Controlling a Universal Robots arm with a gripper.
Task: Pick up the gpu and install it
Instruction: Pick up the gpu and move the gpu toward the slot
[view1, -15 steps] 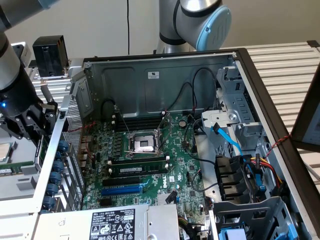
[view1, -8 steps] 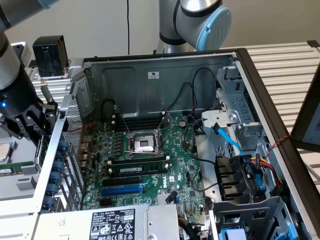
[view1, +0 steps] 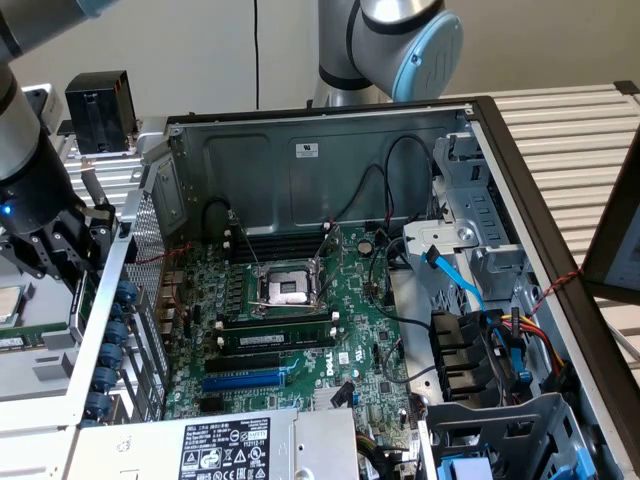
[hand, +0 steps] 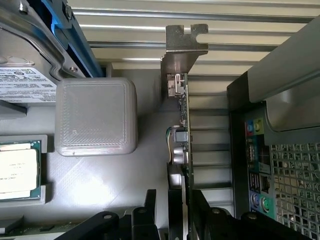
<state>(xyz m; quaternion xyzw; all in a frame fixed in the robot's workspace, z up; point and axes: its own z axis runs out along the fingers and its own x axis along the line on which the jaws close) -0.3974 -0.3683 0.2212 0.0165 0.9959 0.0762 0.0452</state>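
The gpu (hand: 186, 135) stands on edge in the wrist view, with a thin green board and a silver end bracket (hand: 182, 47) at its far end. My gripper (hand: 174, 200) is part open around the card's near end, a black finger (hand: 150, 205) on each side. It hangs over a grey tray (hand: 145, 115), just outside the computer case. In the exterior view my gripper (view1: 62, 250) is at the exterior view's left, beside the case's rear wall (view1: 140, 290). The big green motherboard (view1: 300, 330) lies inside the open case.
On the tray lie a grey square block (hand: 95, 116) and a CPU chip (hand: 17, 172). The rear panel's ports (hand: 257, 165) are close beside the card. Inside the case are a blue slot (view1: 243, 380), a memory stick (view1: 275, 335), loose cables (view1: 400, 260), drive bays (view1: 480, 360) and a power supply (view1: 225, 445).
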